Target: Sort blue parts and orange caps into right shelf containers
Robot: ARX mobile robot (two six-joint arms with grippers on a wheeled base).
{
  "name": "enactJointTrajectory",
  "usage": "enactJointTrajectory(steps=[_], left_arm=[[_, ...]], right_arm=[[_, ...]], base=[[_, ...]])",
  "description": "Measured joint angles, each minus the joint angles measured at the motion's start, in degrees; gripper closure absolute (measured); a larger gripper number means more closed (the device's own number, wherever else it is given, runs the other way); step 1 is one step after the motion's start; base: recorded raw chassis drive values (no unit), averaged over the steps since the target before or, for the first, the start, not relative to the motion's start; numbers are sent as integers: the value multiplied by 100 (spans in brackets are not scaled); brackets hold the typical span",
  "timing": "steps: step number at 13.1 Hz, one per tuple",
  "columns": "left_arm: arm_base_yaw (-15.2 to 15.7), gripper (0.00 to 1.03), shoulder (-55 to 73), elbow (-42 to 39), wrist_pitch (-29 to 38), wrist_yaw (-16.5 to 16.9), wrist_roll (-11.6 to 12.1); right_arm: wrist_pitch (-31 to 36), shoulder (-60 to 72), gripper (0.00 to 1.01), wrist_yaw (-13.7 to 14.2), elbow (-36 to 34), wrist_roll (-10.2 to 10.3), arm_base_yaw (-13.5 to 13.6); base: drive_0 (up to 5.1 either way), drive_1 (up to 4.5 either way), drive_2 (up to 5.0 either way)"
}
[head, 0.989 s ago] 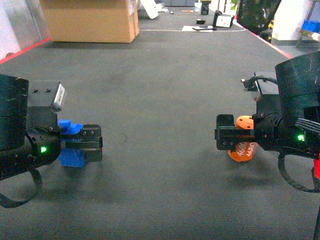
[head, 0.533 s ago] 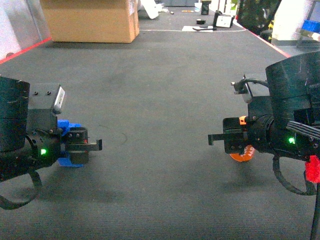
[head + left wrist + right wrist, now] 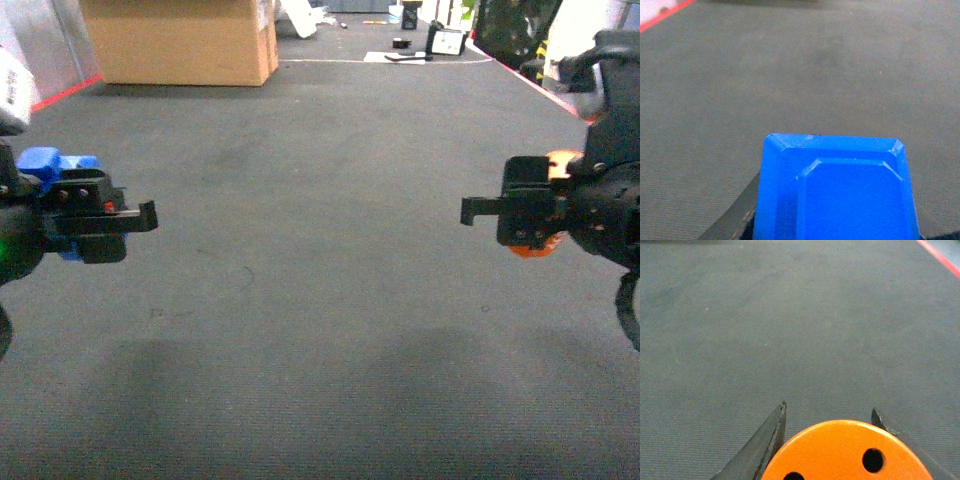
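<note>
Left gripper (image 3: pixel 120 222) fingers clench a blue part (image 3: pixel 48 165), right gripper (image 3: pixel 500 212) fingers clench an orange cap (image 3: pixel 555 165), both held above the grey floor (image 3: pixel 320 300).

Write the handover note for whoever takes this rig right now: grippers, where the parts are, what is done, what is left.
Left gripper: shut on the blue part, held clear of the grey floor.
Right gripper: shut on the orange cap, also held off the floor; its flat end with small holes faces the wrist camera.
Both arms are out at the sides of the head view, one part in each.
Done: both parts picked up.
Left: carry them to the blue shelf containers, which appear at the top right of the earlier head views, and drop each in. A cardboard box stands far ahead on the left.
</note>
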Motion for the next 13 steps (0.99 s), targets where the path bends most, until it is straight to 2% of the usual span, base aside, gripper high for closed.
enactJointTrajectory(steps=[1,3,6,7,8,9,10,12,13], left_arm=[[-109,59,-387,-339,229,-278,166],[-380,59,-1478,-1021,511,-896,286],[-970,59,-3130,-1792,229,-1731,507],[-1156,59,-3545,-1912,63,-1943,654],[-1196,59,-3775,-1923,79,-1952,778],[-1196,59,-3807,-1923,72,-1978,807],[-1180,59,-3762,-1923,42,-1985,855],[-1180,59,-3766,-1923,-9,-1943,868],[-894,59,-4142,-1947,-857,-1147,719]], right_arm=[[212,-343,57,210,-352,-85,42],[481,-1257,57,533,-1075,-186,175],[544,-2754,57,988,-1928,-431,442],[455,-3191,57,1154,-2127,-544,555],[428,-3582,57,1318,-2277,-658,647],[258,-3965,57,1515,-2365,-820,796],[278,-4113,57,1517,-2400,-907,855],[160,-4072,57,1495,-2406,-951,837],[-363,-4365,57,907,-2503,-831,632]], base=[[0,0,0],[0,0,0],[0,0,0],[0,0,0],[0,0,0],[0,0,0],[0,0,0],[0,0,0],[0,0,0]])
